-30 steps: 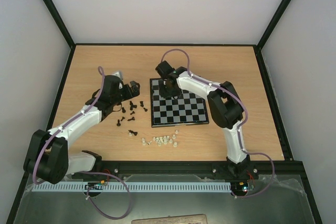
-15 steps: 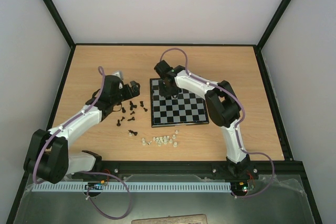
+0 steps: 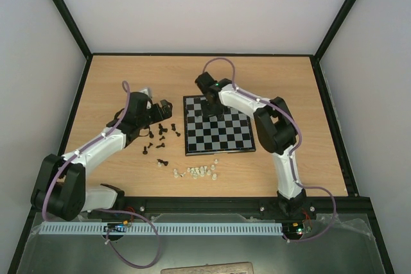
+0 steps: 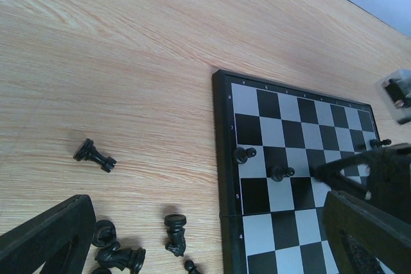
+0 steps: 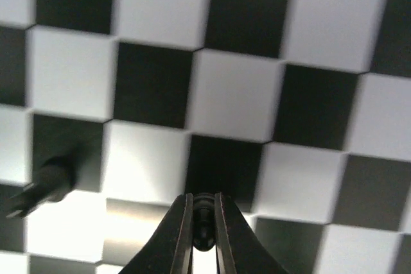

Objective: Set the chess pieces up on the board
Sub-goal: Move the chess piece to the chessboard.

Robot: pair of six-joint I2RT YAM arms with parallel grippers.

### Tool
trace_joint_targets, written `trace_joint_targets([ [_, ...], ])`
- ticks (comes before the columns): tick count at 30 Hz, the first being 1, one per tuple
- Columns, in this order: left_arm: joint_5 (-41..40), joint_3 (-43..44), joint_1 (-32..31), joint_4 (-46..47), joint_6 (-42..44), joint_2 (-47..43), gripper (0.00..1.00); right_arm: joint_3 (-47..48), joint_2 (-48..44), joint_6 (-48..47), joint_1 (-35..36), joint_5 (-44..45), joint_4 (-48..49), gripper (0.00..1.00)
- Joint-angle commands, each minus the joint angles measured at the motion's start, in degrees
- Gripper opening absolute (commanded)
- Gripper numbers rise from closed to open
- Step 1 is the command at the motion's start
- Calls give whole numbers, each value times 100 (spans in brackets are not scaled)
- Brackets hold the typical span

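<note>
The board (image 3: 218, 147) lies mid-table. My right gripper (image 3: 210, 108) hangs low over its far left part. In the right wrist view it (image 5: 203, 198) is shut on a small black pawn (image 5: 203, 228), over a black square. Another black pawn (image 5: 45, 184) stands to the left. In the left wrist view the board's rim (image 4: 225, 158) shows, with black pawns (image 4: 243, 154) (image 4: 280, 172) (image 4: 379, 142) standing on it. My left gripper (image 4: 205, 202) is open and empty above loose black pieces (image 4: 173, 232) (image 4: 95, 155) on the table left of the board; it also shows in the top view (image 3: 160, 110).
A scatter of black chessmen (image 3: 160, 134) lies left of the board. A cluster of whitish translucent chessmen (image 3: 196, 172) lies in front of the board's near left corner. The table has raised black edges (image 3: 77, 113).
My right gripper shifted slightly left, then back right over the board's far left part, still holding the pawn. The left arm has barely moved.
</note>
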Motion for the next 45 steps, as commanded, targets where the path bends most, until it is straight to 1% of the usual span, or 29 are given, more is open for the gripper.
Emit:
trace_joint_targets([
  [1,40,2,26,72,80,103,100,-93,-259,-47,-613,173,-383,7],
  [5,68,28,25,86,74,171,99,-72,-265,-66,-933,169,-384,7],
  [11,78,38,21,87,76,205,99,-28,-163,-45,-1082,315,-404,7],
  [23,87,37,19,86,72,203,99,-71,-176,4,-1202,531,-403,9],
  [29,104,46,21,91,77,220,100,-54,-150,4,-1234,491,-365,12],
  [31,96,38,21,91,73,212,99,-47,-171,-15,-1232,410,-325,13],
  [37,96,38,20,95,80,203,99,-207,-503,-87,-1172,188,-127,27],
  [42,44,55,26,64,83,203,99,-270,-879,-96,-843,131,-23,29],
  [45,18,41,26,60,71,182,99,-185,-886,-149,-552,-6,-47,30],
])
